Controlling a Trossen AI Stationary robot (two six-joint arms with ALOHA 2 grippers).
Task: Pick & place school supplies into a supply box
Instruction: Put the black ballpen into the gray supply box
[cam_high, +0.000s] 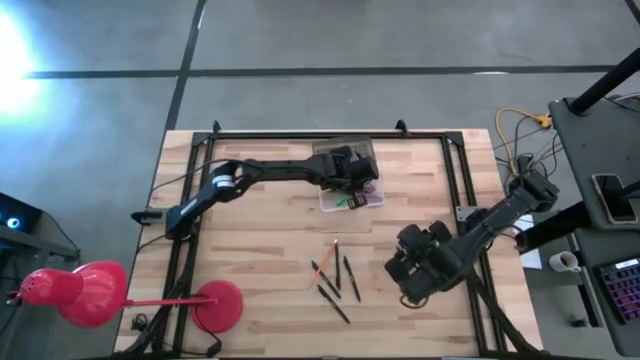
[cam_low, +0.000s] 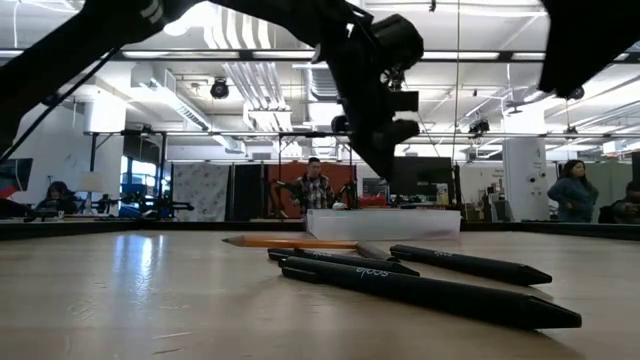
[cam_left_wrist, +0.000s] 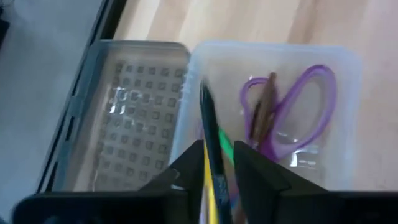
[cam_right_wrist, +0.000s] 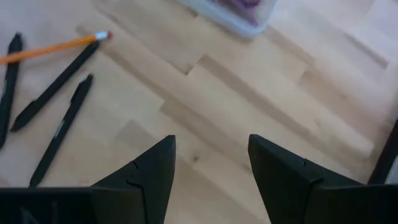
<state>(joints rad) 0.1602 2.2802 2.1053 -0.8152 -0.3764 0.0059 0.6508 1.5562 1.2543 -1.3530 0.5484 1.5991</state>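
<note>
Left wrist view: supply box (cam_left_wrist: 339, 118) holds scissors (cam_left_wrist: 292, 109), green pen (cam_left_wrist: 225, 144).

Pale wood, clear plastic, matt black pens

Under the left gripper (cam_left_wrist: 214, 163), the box (cam_left_wrist: 339, 112) is cloudy clear plastic, its lid (cam_left_wrist: 134, 115) grey with a raised square pattern; the scissors (cam_left_wrist: 289, 109) have glossy purple handles. Ahead of the right gripper (cam_right_wrist: 211, 162), matt black pens (cam_right_wrist: 59, 134) and a painted orange pencil (cam_right_wrist: 56, 45) lie on the smooth, pale wood-plank table (cam_right_wrist: 261, 93).
</note>
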